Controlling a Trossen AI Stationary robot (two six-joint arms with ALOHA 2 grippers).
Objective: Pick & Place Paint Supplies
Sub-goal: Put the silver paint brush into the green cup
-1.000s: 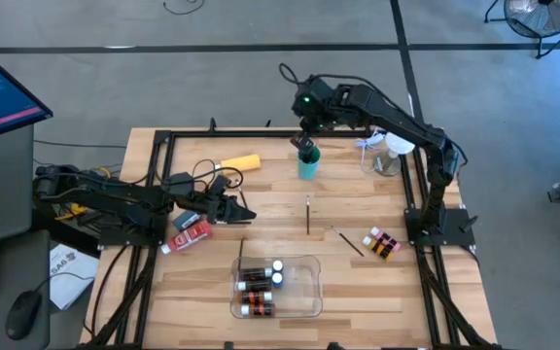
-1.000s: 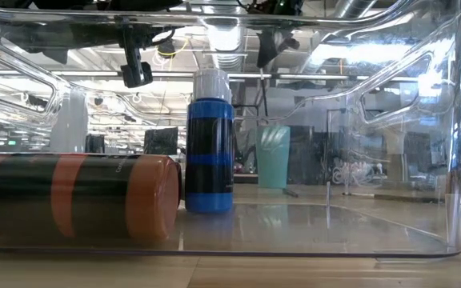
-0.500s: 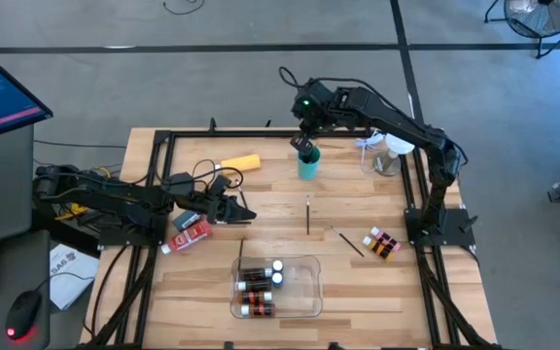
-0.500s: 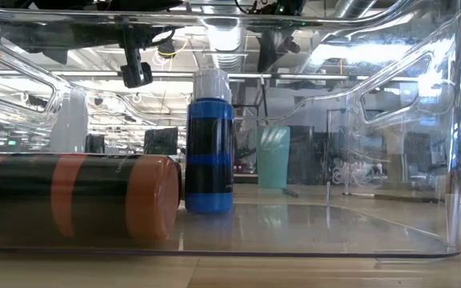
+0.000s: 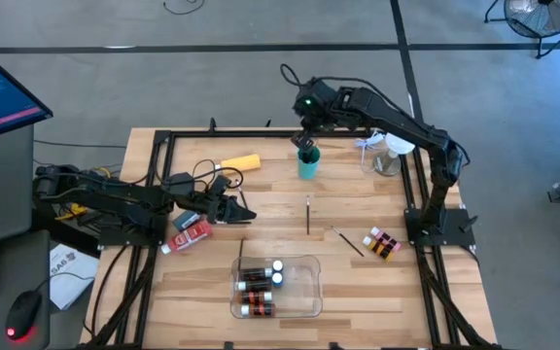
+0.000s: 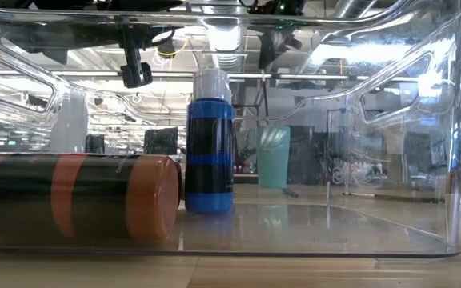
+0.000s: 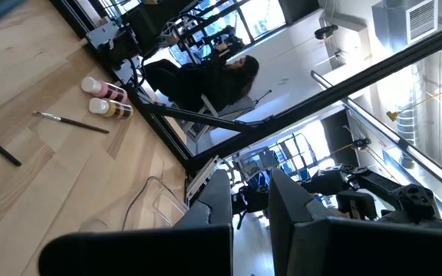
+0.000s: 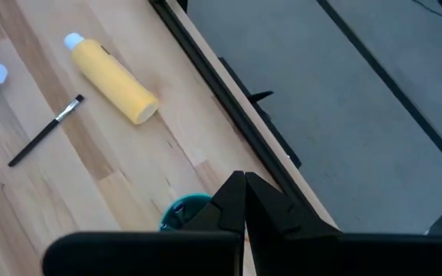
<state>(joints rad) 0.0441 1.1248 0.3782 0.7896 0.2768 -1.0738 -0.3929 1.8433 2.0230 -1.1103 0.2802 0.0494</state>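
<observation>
While right gripper (image 5: 306,146) hovers over the teal cup (image 5: 308,167), jaws pressed together on nothing visible, two brushes (image 5: 307,215) lie on the tabletop (image 5: 338,282) short of the cup. Left gripper (image 5: 244,214) waits beside them, jaws slightly parted, empty.

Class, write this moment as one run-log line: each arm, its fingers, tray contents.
right gripper: above teal cup, fingers shut | left gripper: waiting, table's left side | clear tray: holds paint bottles

The pale plank counter (image 5: 358,282) looks like matt, smooth-grained wood. The clear rectangular tray (image 6: 422,160) is glossy plastic, as probably is the smooth yellow bottle (image 8: 112,78); black frame rails (image 5: 154,175) seem matt metal.
</observation>
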